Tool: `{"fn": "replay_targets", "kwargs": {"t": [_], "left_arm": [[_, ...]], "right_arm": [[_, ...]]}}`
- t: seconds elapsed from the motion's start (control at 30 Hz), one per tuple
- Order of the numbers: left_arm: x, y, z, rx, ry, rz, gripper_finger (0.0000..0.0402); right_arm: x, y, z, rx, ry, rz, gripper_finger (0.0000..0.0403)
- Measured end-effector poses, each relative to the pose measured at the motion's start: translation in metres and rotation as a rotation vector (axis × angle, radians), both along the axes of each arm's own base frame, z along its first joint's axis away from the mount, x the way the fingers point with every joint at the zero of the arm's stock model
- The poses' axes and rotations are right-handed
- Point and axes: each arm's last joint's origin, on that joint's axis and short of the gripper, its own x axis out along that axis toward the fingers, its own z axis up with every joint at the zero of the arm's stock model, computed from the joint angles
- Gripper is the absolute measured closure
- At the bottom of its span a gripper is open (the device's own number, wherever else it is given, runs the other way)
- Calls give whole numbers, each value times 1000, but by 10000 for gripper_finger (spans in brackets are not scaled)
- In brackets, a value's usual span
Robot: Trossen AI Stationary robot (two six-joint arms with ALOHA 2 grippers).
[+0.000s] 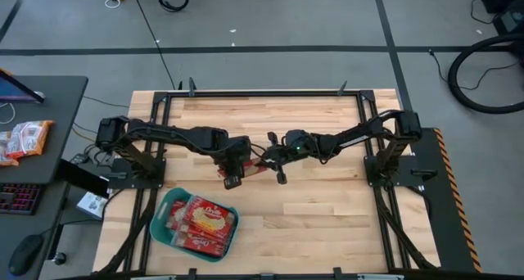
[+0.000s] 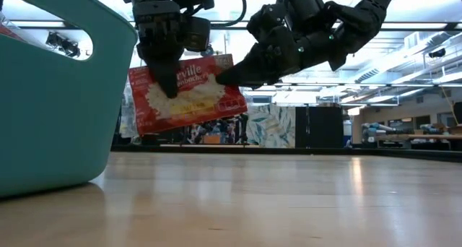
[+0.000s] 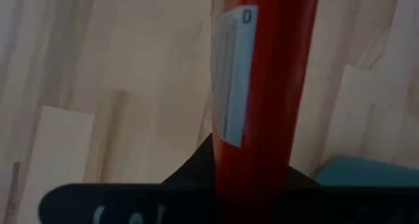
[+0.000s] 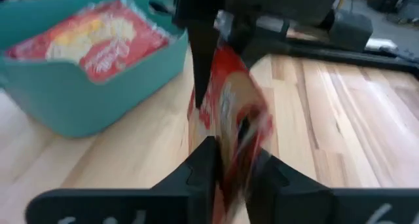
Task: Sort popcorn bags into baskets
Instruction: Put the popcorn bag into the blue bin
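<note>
Low view, upper middle: both arms' fingers pinch one bag (image 2: 184, 95) above the counter (image 2: 289, 204), apparently handing it over toward the basket (image 2: 58, 95) at left.

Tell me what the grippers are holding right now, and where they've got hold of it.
One red popcorn bag, lifted above the table. The left gripper clamps its face from the top edge; the right gripper pinches its side edge.

We see one red popcorn bag (image 2: 184, 95) upright, apparently pinched between both grippers' fingers; other popcorn bags (image 1: 205, 221) lie flat in the teal basket (image 1: 160, 213).
</note>
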Motion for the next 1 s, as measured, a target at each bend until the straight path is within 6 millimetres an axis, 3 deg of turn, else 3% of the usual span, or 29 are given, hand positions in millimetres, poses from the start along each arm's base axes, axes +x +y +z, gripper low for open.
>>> {"fn": "replay_targets", "kwargs": {"t": [0.23, 0.5, 0.8, 1.0], "left_arm": [[-9, -4, 11, -123, 10, -10, 363], [-44, -25, 50, -267, -14, -59, 359], [-75, -63, 111, -262, -130, -86, 359], [-83, -103, 101, -330, 19, -132, 359]], "right_arm": [[-18, -3, 21, -49, 82, 1, 283], [-42, -8, 47, -63, 142, -17, 236], [-38, -7, 35, -54, 160, -39, 236], [-40, 5, 17, -54, 226, 4, 236]]}}
